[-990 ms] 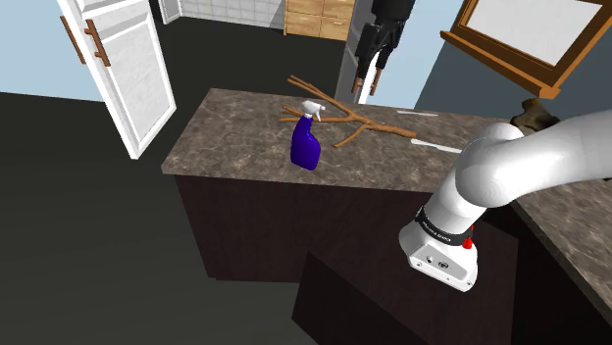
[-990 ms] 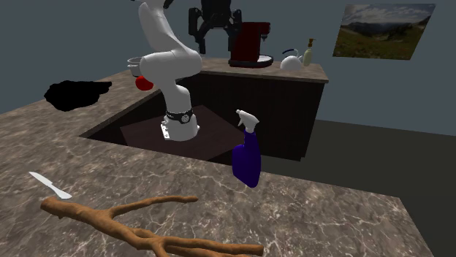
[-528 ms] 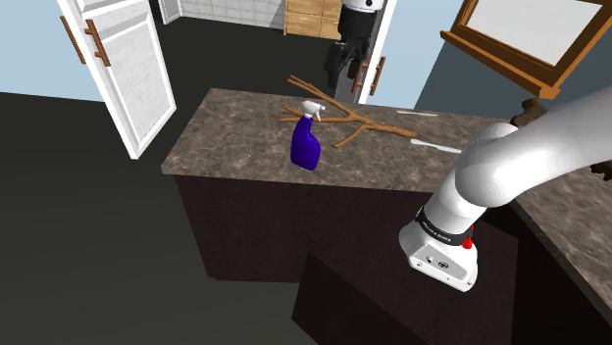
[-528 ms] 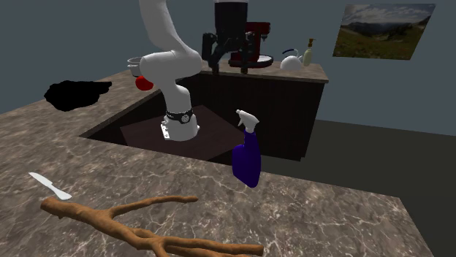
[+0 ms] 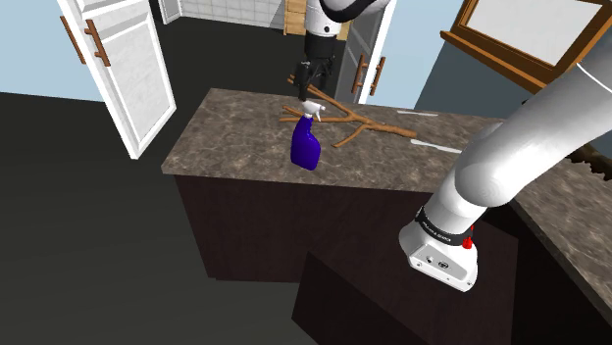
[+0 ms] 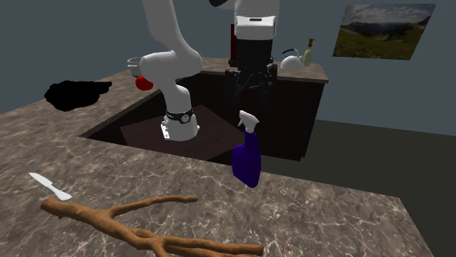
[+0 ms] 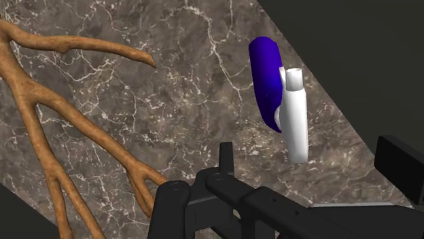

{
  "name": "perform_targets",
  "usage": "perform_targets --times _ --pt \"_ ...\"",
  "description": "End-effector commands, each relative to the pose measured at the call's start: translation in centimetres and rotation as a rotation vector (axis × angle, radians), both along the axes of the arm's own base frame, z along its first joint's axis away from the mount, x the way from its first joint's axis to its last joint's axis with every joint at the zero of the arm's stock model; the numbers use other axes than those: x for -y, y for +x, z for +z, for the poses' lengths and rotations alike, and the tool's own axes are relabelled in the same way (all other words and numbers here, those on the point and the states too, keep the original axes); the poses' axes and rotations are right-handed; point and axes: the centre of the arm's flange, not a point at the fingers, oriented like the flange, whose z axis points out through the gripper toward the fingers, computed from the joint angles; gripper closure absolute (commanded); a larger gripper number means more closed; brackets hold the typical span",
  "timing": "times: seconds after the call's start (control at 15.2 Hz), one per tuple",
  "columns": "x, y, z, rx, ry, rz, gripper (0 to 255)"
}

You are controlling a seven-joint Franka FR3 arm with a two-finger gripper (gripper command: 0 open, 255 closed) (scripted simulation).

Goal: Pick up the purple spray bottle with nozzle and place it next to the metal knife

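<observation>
The purple spray bottle (image 5: 305,147) with a white nozzle (image 5: 312,108) stands upright near the front edge of the dark marble counter (image 5: 221,137). My gripper (image 5: 314,78) hangs open just above the nozzle, not touching it. From the second exterior view, the gripper (image 6: 252,82) is over the bottle (image 6: 247,162). Seen from the wrist, the bottle (image 7: 265,75) lies ahead of the gripper (image 7: 312,155), between the spread fingers (image 7: 226,157). The pale knife (image 5: 436,147) lies flat on the counter toward the shoulder view's right, also visible as the knife (image 6: 50,186).
A forked brown branch (image 5: 353,118) lies on the counter between bottle and knife, shown too as the branch (image 6: 139,228). A white cabinet door (image 5: 127,69) stands open to the shoulder view's left. A red coffee machine and a kettle (image 6: 291,61) sit on the far counter.
The arm has swung toward the shoulder view's left and lowered, bringing the gripper from high above the counter's back to just over the bottle's nozzle. The bottle has not moved.
</observation>
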Motion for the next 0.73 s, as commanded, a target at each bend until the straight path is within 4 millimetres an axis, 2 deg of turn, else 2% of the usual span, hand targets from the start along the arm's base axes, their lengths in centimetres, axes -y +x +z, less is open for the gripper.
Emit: perform_targets --times 0.0,0.4,0.66 --pt "-0.5 1.1 -1.4 -0.001 0.000 0.004 0" --pt "-0.4 1.2 -4.5 -0.001 0.000 0.004 0" --pt "-0.4 1.2 -4.8 -0.001 0.000 0.004 0"
